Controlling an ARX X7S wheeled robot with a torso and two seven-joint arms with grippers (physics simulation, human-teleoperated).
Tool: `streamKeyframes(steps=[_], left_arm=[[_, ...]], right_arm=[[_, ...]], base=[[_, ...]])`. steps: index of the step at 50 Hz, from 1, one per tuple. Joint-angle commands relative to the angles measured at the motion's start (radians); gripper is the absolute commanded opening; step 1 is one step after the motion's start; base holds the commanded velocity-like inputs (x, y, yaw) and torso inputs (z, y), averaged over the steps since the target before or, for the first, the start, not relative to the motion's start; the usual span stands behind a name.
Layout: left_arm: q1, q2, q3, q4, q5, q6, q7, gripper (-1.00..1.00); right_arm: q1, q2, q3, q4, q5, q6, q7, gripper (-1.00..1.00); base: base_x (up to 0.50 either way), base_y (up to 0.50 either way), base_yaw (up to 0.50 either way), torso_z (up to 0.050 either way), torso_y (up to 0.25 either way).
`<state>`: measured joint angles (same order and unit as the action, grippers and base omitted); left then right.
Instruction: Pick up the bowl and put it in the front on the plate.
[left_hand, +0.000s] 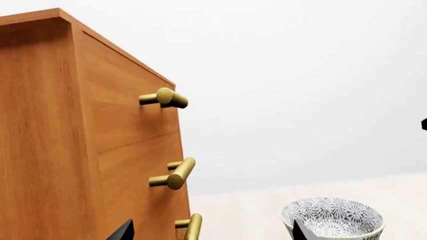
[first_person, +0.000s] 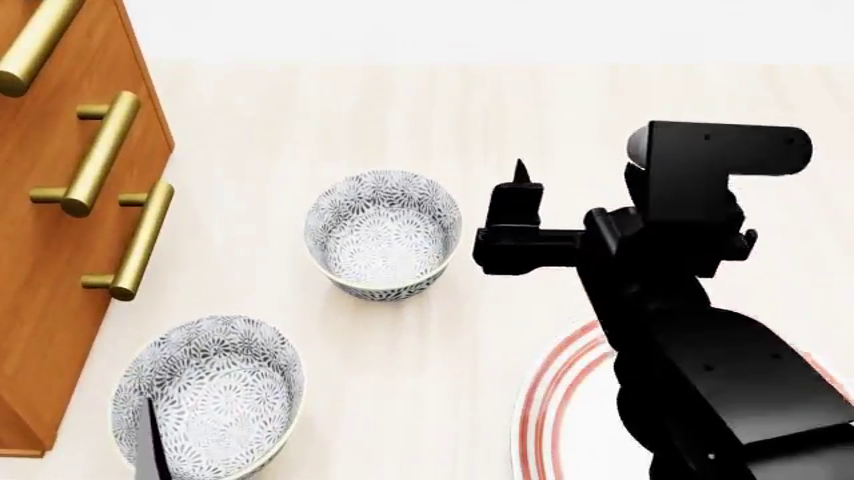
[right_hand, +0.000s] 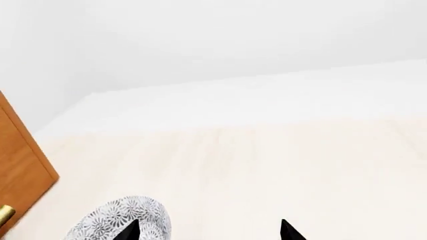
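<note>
Two look-alike grey-patterned bowls stand on the pale tabletop. One bowl (first_person: 383, 232) is in the middle and another bowl (first_person: 207, 395) is nearer, by the cabinet. The red-ringed plate (first_person: 558, 400) lies at the near right, mostly hidden under my right arm. My right gripper (first_person: 521, 178) hovers just right of the middle bowl. It is open and empty in the right wrist view (right_hand: 208, 231), with a bowl (right_hand: 120, 222) beside one fingertip. One finger (first_person: 144, 440) of my left gripper shows over the nearer bowl. That left gripper (left_hand: 212, 232) is open and empty, with a bowl (left_hand: 331, 217) by one fingertip.
A wooden cabinet (first_person: 54, 250) with brass bar handles (first_person: 100, 150) stands along the left, close to the nearer bowl. In the left wrist view the cabinet (left_hand: 80, 135) fills one side, and a handle (left_hand: 192, 226) lies between the fingertips. A white wall rises behind the table.
</note>
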<state>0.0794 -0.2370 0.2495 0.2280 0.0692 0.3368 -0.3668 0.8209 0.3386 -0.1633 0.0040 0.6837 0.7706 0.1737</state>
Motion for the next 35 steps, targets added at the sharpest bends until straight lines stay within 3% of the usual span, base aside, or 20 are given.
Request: streamKeyframes(steps=[1,17,35], left_arm=[[-0.003,0.004,0.000,-0.011,0.006,-0.002,0.007,1.00],[-0.001,-0.003,0.009,-0.010,0.004,-0.002,0.001,1.00],[-0.002,-0.010,0.018,-0.005,-0.002,-0.012,-0.005,1.00]], right_arm=[[0.177,-0.065,-0.054,0.219,-0.002,0.057,-0.074,1.00],[0.322,-0.185,-0.059,0.555,-0.041,-0.046,-0.106,1.00],[0.347,-0.244,-0.036,0.719,-0.031,-0.105,-0.092,1.00]], base=[[0.00,0.00,0.00,0.000,0.000],[0.00,0.00,0.00,0.000,0.000],[0.00,0.00,0.00,0.000,0.000]])
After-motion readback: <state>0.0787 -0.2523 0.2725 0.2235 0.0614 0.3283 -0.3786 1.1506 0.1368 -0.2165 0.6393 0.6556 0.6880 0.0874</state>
